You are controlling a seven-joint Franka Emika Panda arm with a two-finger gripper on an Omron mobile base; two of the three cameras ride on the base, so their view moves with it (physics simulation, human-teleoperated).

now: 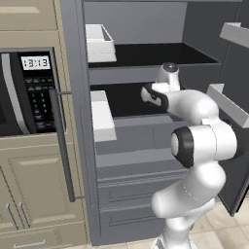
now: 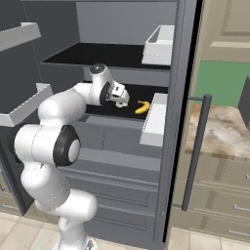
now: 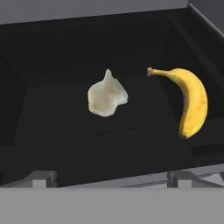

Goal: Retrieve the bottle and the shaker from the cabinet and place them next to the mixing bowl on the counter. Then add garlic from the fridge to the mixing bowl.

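Garlic (image 3: 107, 95) ahead of open tool (image 3: 112, 178)

The microwave (image 1: 29, 92) display (image 1: 35, 62) reads 13:13 in dark digits; its keypad labels are too small to read.

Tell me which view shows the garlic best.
The hand view: the garlic lies whole on the black shelf, left of the banana. In the right base view the arm covers it; the left base view gives nothing recognisable.
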